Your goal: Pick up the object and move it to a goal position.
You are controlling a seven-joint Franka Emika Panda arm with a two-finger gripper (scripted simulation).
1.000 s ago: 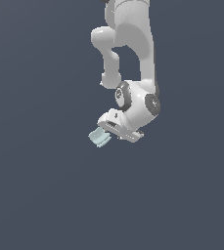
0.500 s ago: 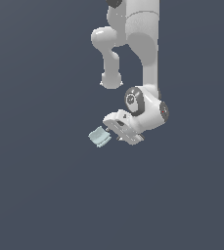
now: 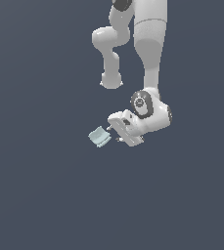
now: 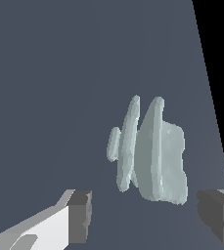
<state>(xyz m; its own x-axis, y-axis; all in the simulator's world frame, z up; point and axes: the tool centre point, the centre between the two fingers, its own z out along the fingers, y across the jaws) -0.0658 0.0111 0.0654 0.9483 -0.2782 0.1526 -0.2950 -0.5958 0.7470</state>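
While I scan the exterior view from its left, the object (image 3: 99,137) lies on the dark surface (image 3: 40,185), just beside my gripper (image 3: 119,135). On the wrist view the fingers (image 4: 80,215) stand spread, the object (image 4: 152,155) ahead of them, ungripped.

The exterior view looks from far off at the whole arm (image 3: 150,53), which comes down from the top of the frame to the middle. The wrist view sits on the hand and looks out very close past its two grey fingertips (image 4: 80,215). Both views show the little pale block (image 3: 99,136) and the plain grey ground (image 3: 40,195).
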